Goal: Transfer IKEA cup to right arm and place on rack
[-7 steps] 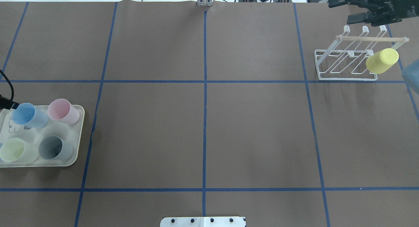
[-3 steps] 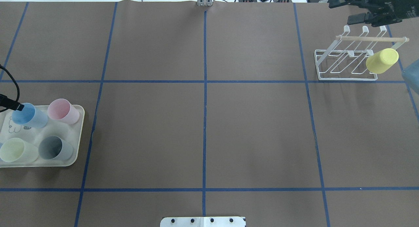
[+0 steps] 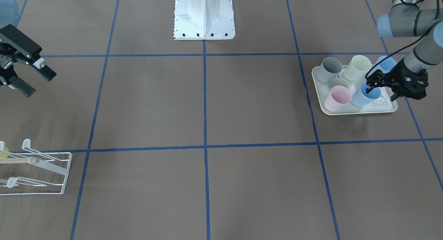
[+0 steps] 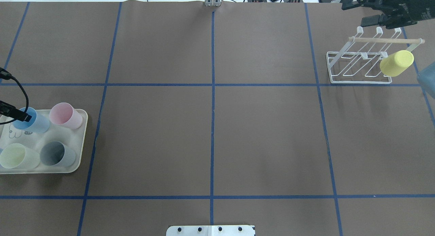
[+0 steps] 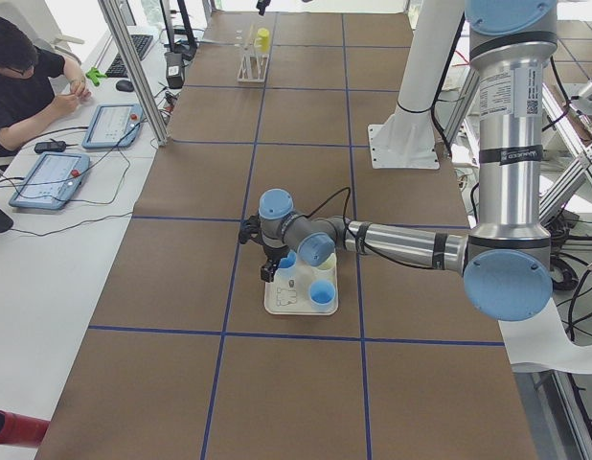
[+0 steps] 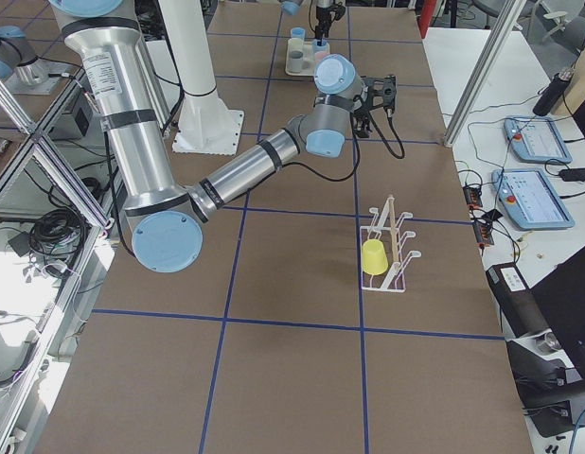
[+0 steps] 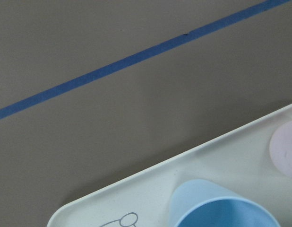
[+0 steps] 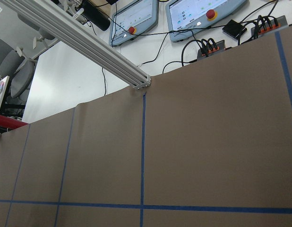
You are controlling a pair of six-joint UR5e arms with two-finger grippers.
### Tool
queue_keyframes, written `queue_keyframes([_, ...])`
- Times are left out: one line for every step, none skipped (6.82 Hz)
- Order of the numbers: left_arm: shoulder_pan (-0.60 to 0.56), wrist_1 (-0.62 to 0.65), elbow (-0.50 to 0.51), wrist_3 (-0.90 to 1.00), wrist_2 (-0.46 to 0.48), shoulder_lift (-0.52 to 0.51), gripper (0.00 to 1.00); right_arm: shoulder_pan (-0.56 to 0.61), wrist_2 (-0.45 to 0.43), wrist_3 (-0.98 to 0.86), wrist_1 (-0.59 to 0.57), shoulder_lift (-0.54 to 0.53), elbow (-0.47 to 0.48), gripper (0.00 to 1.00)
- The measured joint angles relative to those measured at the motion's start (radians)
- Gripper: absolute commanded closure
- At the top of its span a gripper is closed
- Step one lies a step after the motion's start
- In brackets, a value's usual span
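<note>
Exterior front-facing view: the blue IKEA cup (image 3: 361, 96) stands upright on the cream tray (image 3: 356, 111) among four other cups. The left gripper (image 3: 369, 86) straddles its rim, jaws apparently spread, one finger inside the mouth; the cup is not lifted. The right gripper (image 3: 39, 83) hangs spread and empty near the rack (image 4: 363, 55), which carries one yellow cup (image 4: 397, 63). Remaining: grasp, handover, racking.

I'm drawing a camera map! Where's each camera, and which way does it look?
Front-facing: across the table, facing the base; left gripper, right gripper.
Overhead: behind the base, looking down; both grippers.
Exterior left: table's end; left arm near.
Exterior right: other end; right arm near.
Left wrist: down at blue cup; no body.
Right wrist: toward desks; no body.
Overhead and exterior right share the yellow cup.
</note>
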Motion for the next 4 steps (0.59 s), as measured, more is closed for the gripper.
queue_keyframes([0.005,0.001,0.003,0.005,0.002,0.001,1.0,0.0,0.0,-0.001,0.0,0.001,-0.001,0.01])
queue_keyframes([0.004,0.001,-0.001,0.004,0.003,0.005,1.0,0.001,0.0,0.0,0.001,0.003,-0.001,0.01])
queue_keyframes([-0.001,0.001,-0.014,-0.007,0.003,0.013,1.0,0.0,0.0,0.003,0.001,0.005,-0.001,0.01])
queue_keyframes([-0.008,0.002,-0.034,-0.019,0.003,0.025,1.0,0.0,0.0,0.005,0.001,0.006,0.0,0.01])
